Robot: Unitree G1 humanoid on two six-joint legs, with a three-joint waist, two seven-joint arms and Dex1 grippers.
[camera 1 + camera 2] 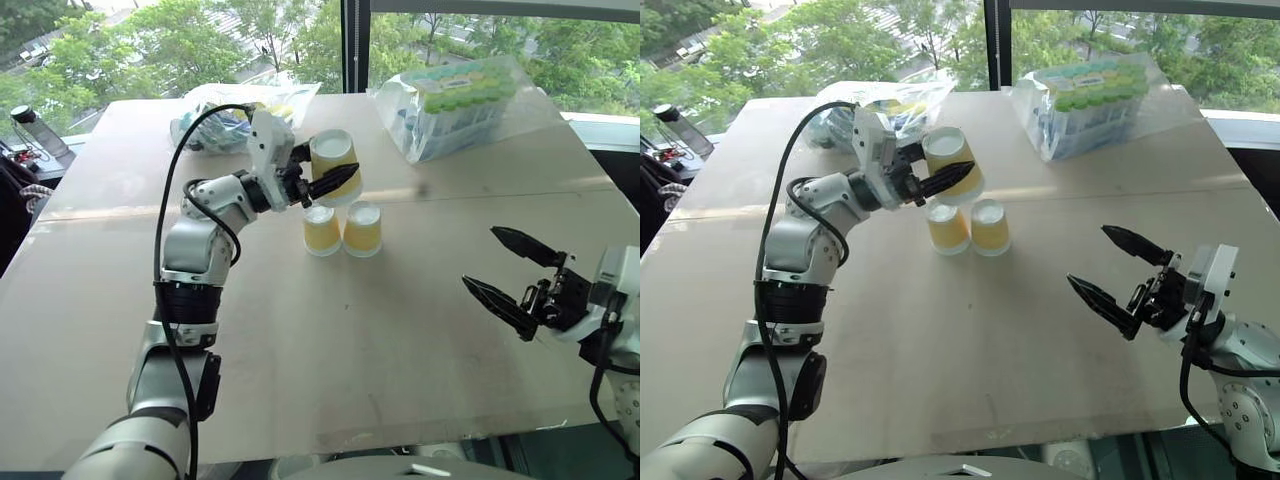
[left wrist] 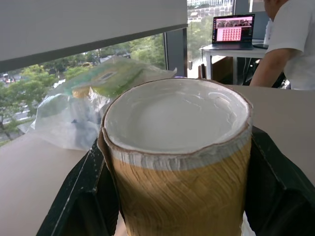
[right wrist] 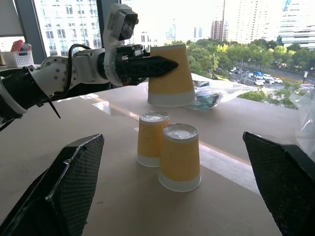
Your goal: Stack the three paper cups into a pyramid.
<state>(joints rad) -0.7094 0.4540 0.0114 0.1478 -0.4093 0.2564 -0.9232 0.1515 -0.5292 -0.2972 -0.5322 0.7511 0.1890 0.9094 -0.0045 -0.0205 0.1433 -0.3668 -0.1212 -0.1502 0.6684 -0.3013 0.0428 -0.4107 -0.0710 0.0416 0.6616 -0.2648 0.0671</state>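
two cups stand upside down on the table (image 1: 330, 380), side by side and touching or nearly so: the left cup (image 1: 322, 230) and the right cup (image 1: 362, 229), white bases up, a bit beyond the table's middle. the third cup (image 1: 334, 166) is in the air just above and slightly behind them, also base up and tilted a little, not touching either one — in the right wrist view a clear gap shows between its rim and the pair below.

the left gripper (image 1: 322, 175) is clamped on that third cup, one black finger across its near side and the other behind it; the left wrist view shows the ribbed yellow wall squeezed between both fingers, the white base facing the camera and its edge slightly dented. the arm reaches in from the left, the gripper pointing roughly level toward the right.

the right gripper (image 1: 510, 275) hangs over the table's near right part, well apart from the cups, its two fingers spread wide with nothing between them and pointing left toward the pair.

farther out, a clear bag of green-capped packs (image 1: 462, 100) lies at the far right of the table, and another clear bag (image 1: 215, 120) with blue and yellow contents at the far left, behind the left arm. beyond the table edge are windows with trees outside. in the left wrist view a person in a white shirt (image 2: 290, 39) stands by a desk with an open laptop (image 2: 234, 30).
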